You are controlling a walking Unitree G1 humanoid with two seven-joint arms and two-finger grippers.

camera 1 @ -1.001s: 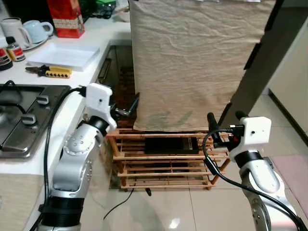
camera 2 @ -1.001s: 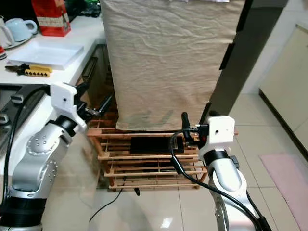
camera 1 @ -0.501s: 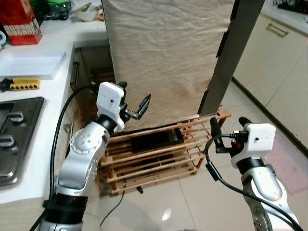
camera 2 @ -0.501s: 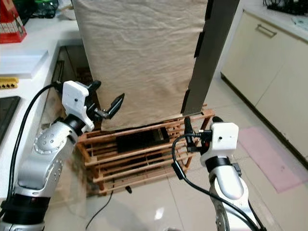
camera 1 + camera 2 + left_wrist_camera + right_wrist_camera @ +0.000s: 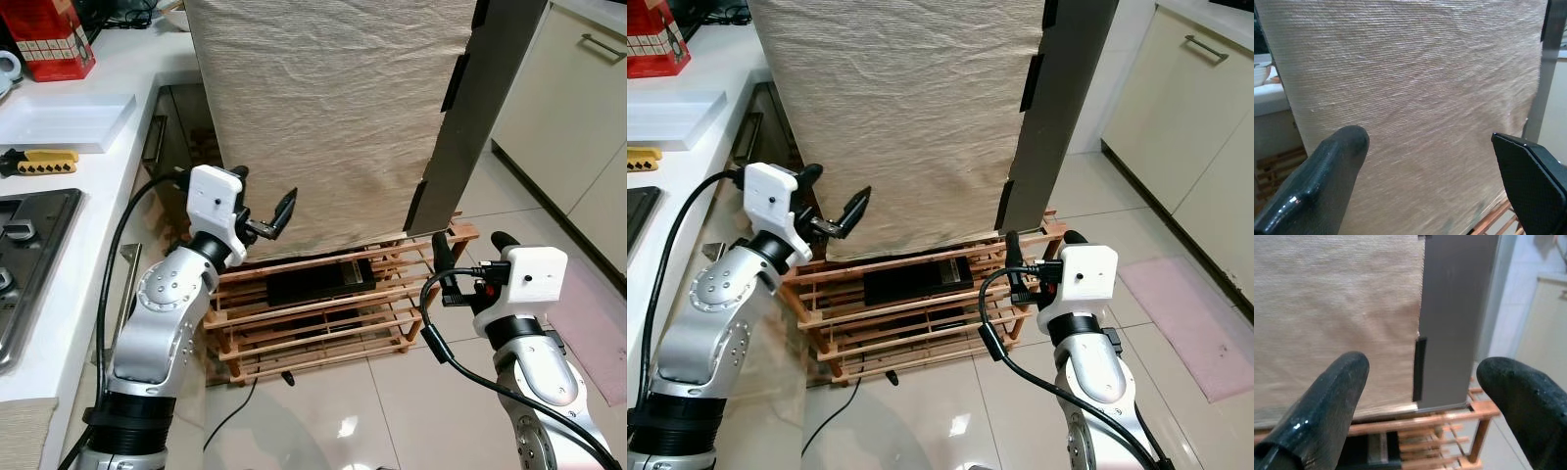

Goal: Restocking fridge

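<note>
The fridge stands before me, draped in a beige cloth (image 5: pixel 323 108), with its dark grey side (image 5: pixel 480 108) showing at the right. It rests on a low wooden slatted rack (image 5: pixel 392 328). My left gripper (image 5: pixel 263 196) is open and empty, held just in front of the cloth's lower left part. The left wrist view looks between the two fingers (image 5: pixel 1327 181) straight at the cloth (image 5: pixel 1415 88). My right gripper (image 5: pixel 470 247) is open and empty, raised near the rack's right end, facing the grey fridge edge (image 5: pixel 1454 308).
A black flat device (image 5: pixel 318 282) lies on the rack, and a cable (image 5: pixel 250 397) trails on the tiled floor. At my left is a white counter (image 5: pixel 69 206) with a tray (image 5: pixel 59 122), a yellow-handled tool (image 5: pixel 34 162) and a stove (image 5: pixel 24 255). Cream cabinets (image 5: pixel 578 108) and a pink mat (image 5: pixel 600 323) are at right.
The whole picture has shifted as the camera swung right and partly back. Both grippers stay open in front of the fridge; the left one has moved a little sideways.
</note>
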